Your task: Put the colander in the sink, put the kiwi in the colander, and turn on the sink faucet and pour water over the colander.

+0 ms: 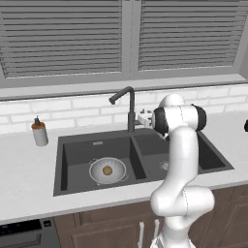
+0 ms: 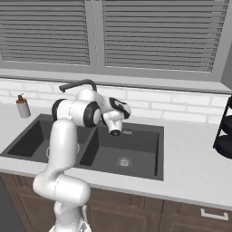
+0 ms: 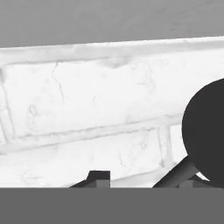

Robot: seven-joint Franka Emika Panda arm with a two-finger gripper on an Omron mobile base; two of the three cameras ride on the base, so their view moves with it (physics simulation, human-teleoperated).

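Colander (image 1: 107, 171), one of it, sits in the left basin of the double-basin sink (image 1: 77, 150), with one brown kiwi (image 1: 107, 170) lying inside it. One black gooseneck sink faucet (image 1: 129, 104) rises behind the divider, its spout hooked over the left basin. One claw (image 1: 144, 118) is held up beside the faucet's stem, near the white brick wall; its jaws are spread. One soap dispenser (image 1: 39, 131) stands on the bench (image 1: 29, 174) left of the sink.
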